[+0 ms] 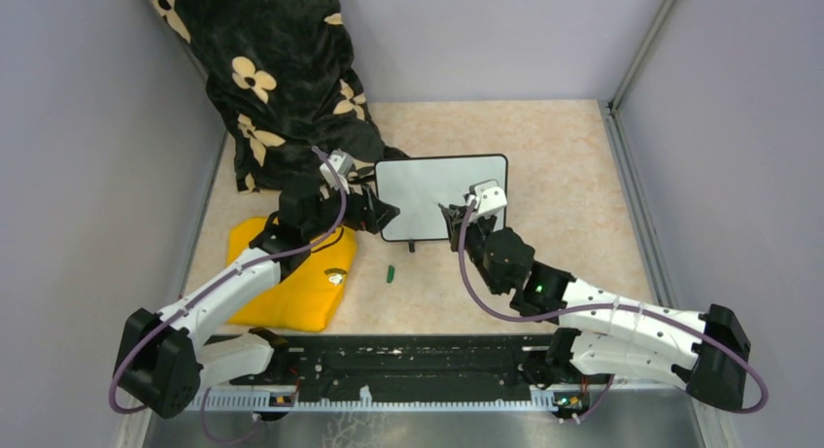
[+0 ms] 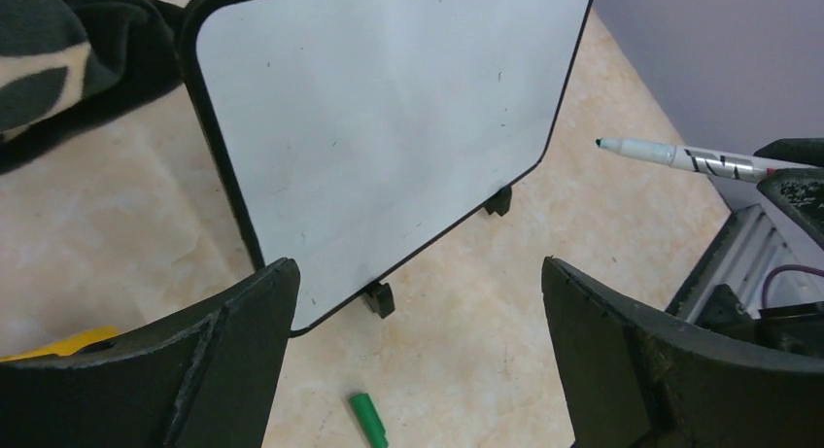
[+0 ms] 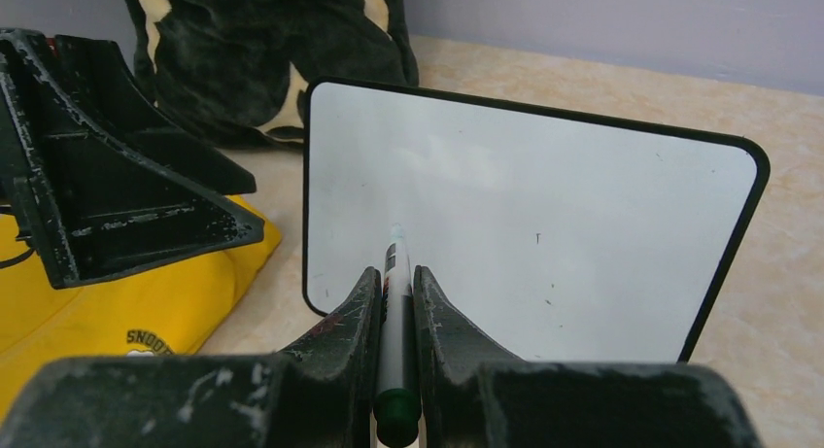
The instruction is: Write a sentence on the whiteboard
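The whiteboard stands upright on its small black feet in the middle of the table, also in the left wrist view and the right wrist view. Its face is bare white with a few specks; the sentence is not in view. My right gripper is shut on a white marker with a green end, whose tip points at the board's left area, close to the surface. The marker shows uncapped. My left gripper hangs open and holds nothing, just left of the board's lower corner.
A green marker cap lies on the table in front of the board. A yellow cloth lies under the left arm. A black cloth with pale flowers is heaped behind the board's left side. Grey walls close in the table.
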`<move>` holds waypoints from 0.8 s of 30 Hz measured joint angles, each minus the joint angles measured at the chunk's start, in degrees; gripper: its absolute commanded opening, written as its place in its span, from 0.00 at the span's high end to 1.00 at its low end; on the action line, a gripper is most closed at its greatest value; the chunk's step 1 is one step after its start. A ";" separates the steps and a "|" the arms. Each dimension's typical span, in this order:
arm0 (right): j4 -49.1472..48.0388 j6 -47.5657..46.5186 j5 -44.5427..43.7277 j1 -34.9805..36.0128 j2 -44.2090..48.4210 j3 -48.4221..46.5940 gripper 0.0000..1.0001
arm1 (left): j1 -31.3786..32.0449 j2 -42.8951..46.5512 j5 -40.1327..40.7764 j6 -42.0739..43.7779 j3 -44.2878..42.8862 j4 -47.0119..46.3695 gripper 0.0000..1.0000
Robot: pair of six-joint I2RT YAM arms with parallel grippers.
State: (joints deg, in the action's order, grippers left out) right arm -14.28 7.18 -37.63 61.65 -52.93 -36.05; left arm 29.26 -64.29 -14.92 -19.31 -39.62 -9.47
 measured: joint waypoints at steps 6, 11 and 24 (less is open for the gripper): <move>-0.31 1.57 0.24 0.00 -0.02 0.07 1.00 | -0.15 -2.75 -3.48 -6.27 0.66 -2.49 0.09; -0.26 3.65 -2.10 0.00 0.04 0.09 1.00 | -0.15 -4.39 -5.99 -7.26 1.62 -1.92 0.12; 0.66 4.44 -4.87 0.00 -0.31 0.11 1.00 | 6.40 -14.67 -4.85 -4.98 -0.37 5.53 0.33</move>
State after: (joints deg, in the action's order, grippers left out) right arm -13.63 11.62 -42.50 61.65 -53.23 -35.94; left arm 35.66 -78.96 -19.77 -24.29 -39.99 -3.95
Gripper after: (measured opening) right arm 0.119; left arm 0.658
